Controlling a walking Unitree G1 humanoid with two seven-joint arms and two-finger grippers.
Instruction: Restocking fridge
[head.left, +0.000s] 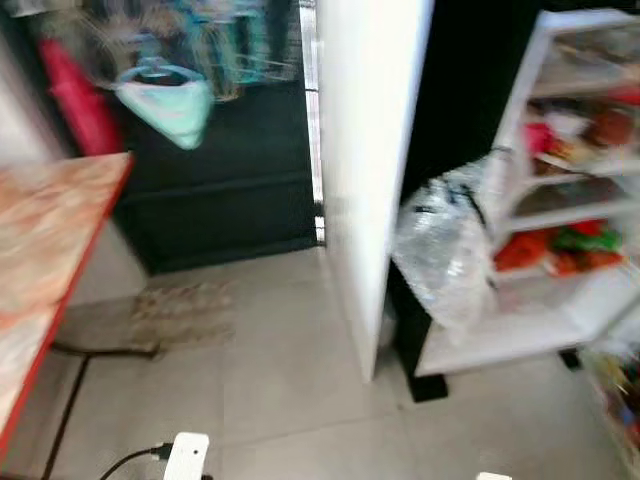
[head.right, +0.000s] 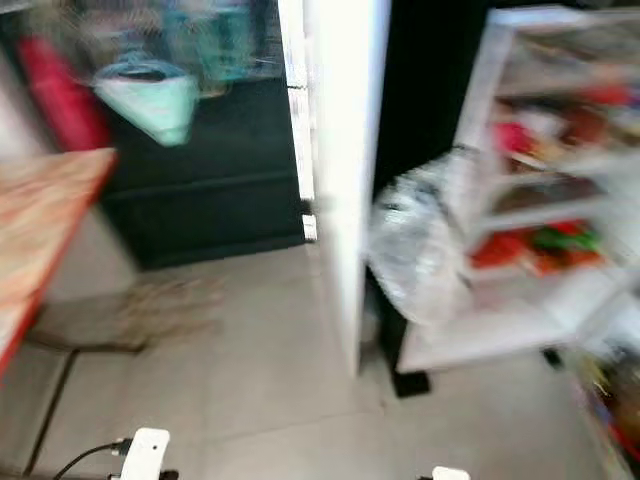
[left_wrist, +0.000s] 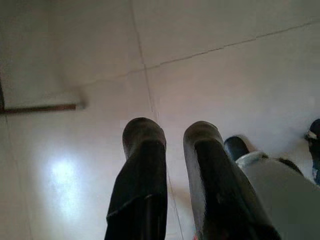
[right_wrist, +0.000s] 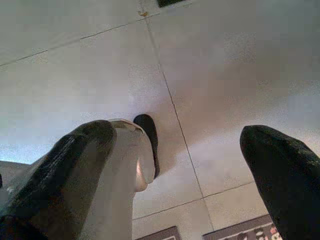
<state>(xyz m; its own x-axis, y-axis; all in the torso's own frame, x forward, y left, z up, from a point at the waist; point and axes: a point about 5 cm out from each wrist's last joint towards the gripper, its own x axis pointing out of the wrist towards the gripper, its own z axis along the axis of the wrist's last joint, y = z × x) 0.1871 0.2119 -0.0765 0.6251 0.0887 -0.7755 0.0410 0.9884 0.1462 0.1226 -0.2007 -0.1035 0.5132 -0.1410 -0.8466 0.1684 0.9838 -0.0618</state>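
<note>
The head views are blurred. A white fridge (head.left: 365, 150) stands ahead with its side panel towards me. To its right are open white shelves (head.left: 560, 215) holding red and green packs (head.left: 560, 248). A crumpled clear plastic bag (head.left: 445, 245) hangs in front of the shelves. My left gripper (left_wrist: 172, 137) hangs over the tiled floor, its black fingers (left_wrist: 145, 150) close together with nothing between them. My right gripper (right_wrist: 180, 137) also hangs low, open wide and empty, with my own silver leg and black foot seen past it.
A table (head.left: 50, 240) with an orange marbled top and red edge fills the left. A dark cabinet (head.left: 220, 190) stands behind, with a mint bag (head.left: 170, 105) hanging on it. A worn mat (head.left: 180, 310) lies on the floor, and the white block with a black cable (head.left: 187, 455) is part of my left gripper.
</note>
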